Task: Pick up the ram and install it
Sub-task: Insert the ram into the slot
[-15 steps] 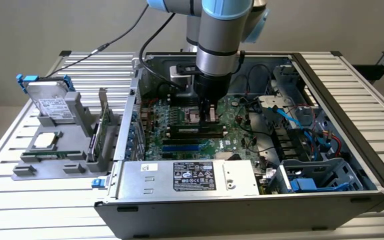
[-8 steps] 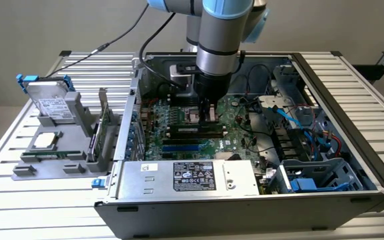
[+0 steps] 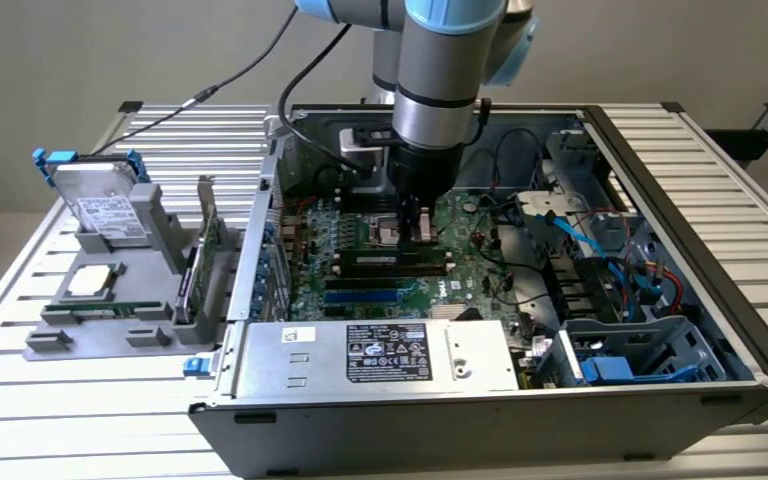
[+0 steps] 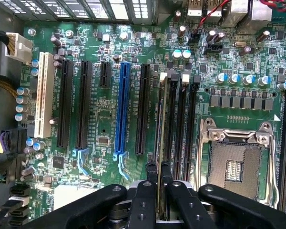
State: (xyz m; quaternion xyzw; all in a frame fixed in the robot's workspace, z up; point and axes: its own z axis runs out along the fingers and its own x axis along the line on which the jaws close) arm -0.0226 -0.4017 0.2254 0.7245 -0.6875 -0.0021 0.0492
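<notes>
Two black fingers (image 4: 144, 198) of the gripper (image 4: 159, 181) are pinching the ram (image 4: 162, 119) by its flat faces. They are closed almost fully, since the stick is so thin. Gripping the faces leaves the contact edge free, and that edge is turned down toward the motherboard (image 4: 100, 124). The ram stands on its edge, so the wrist view shows it only as a narrow green line.

It sits in line with the bank of memory slots (image 4: 181, 124), at the slot on the side nearest the expansion slots. The empty CPU socket (image 4: 236, 162) lies just beyond the bank on the other side. I cannot tell whether the stick is fully seated or only resting in the slot's mouth.

Its long axis runs parallel to the memory slots and to the blue PCIe slot (image 4: 122, 109) (all these slots lie the same way on the board). Its middle part lies between the fingers and both ends reach toward the slot latches. Its broad faces look sideways, one toward the expansion slots and one toward the socket.

In the exterior view the arm comes straight down into the open computer case (image 3: 704, 200), which suits a vertical push. The power supply (image 3: 384, 355) sits nearer the camera.
</notes>
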